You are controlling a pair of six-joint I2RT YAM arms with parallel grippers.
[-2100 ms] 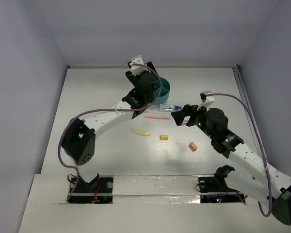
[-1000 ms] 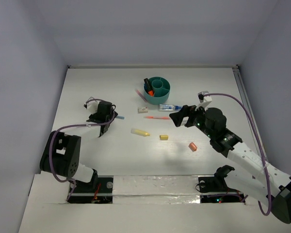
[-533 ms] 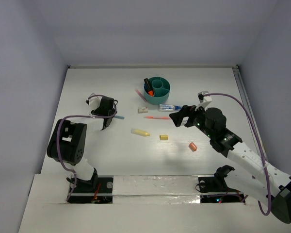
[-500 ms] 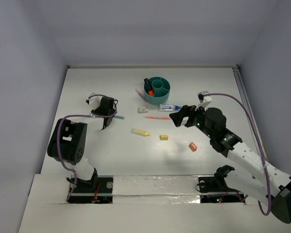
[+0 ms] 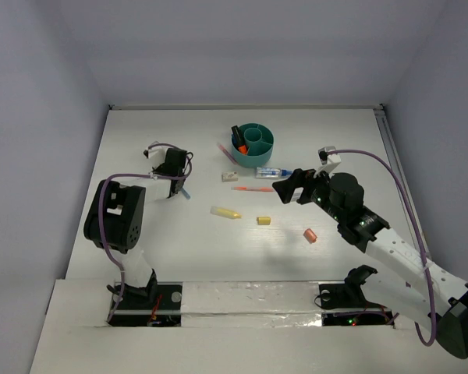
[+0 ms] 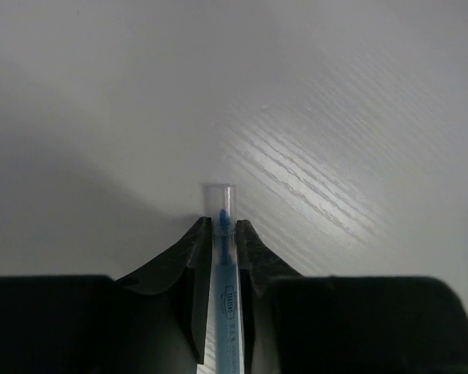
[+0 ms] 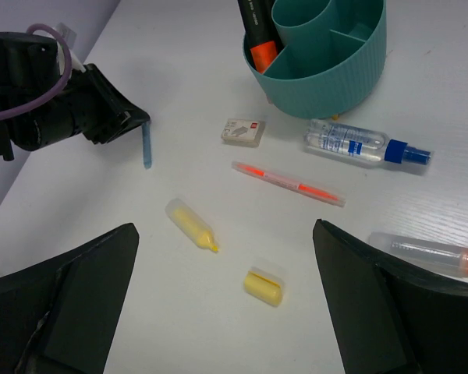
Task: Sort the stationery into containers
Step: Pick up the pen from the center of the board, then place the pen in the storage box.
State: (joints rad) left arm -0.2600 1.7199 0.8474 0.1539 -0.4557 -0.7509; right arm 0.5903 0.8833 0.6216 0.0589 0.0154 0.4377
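Note:
My left gripper [image 5: 176, 181] is shut on a thin blue pen [image 6: 224, 265], whose clear-capped end sticks out past the fingertips [image 6: 246, 238] close above the white table. The right wrist view shows that pen [image 7: 147, 146] below the left gripper [image 7: 117, 121]. The teal container [image 5: 253, 140] stands at the back centre with a black marker with an orange cap [image 7: 257, 31] in its outer ring. My right gripper [image 5: 285, 189] hangs open above a yellow marker [image 7: 191, 224] and a yellow cap piece [image 7: 265, 284], holding nothing.
A pink pen [image 5: 226, 150] lies beside the container. A white eraser [image 7: 242, 131], a clear bottle with a blue cap [image 7: 359, 142], an orange-red pen [image 7: 288, 183] and an orange-tipped capsule [image 7: 429, 253] lie on the table in front of it.
The left gripper has closed on the blue pen and shifted slightly back and right, turning the pen. The right arm has stayed still.

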